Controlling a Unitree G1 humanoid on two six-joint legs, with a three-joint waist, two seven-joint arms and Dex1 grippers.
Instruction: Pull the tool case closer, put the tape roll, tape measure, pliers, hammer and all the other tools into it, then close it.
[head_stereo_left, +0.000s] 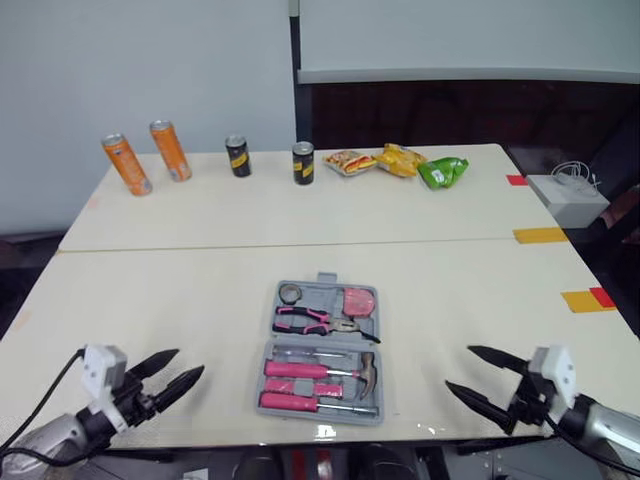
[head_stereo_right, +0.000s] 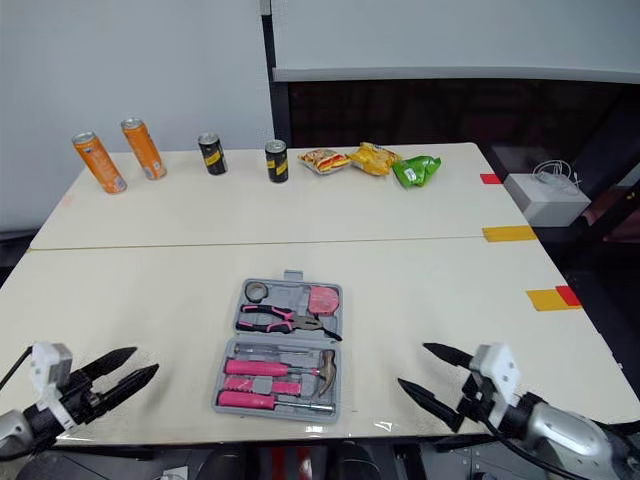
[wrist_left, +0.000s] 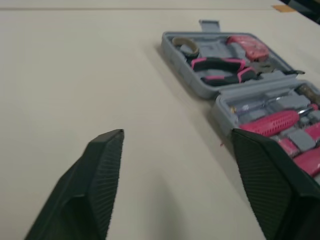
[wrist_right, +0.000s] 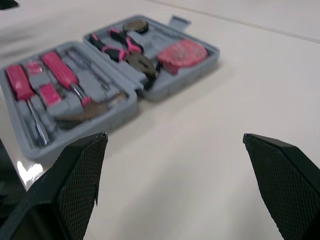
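Case (head_stereo_left: 323, 298) open flat, pliers (head_stereo_left: 308, 321) and hammer (head_stereo_left: 366, 369) seated inside. Left gripper (head_stereo_left: 190, 361), right gripper (head_stereo_left: 458, 367) spread wide, empty, flanking case.

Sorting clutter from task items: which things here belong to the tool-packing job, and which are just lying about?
Job: tool case, tape roll, tape measure, pliers, hammer, screwdriver.
Lying about: orange cans, black cans, snack packets, white box.
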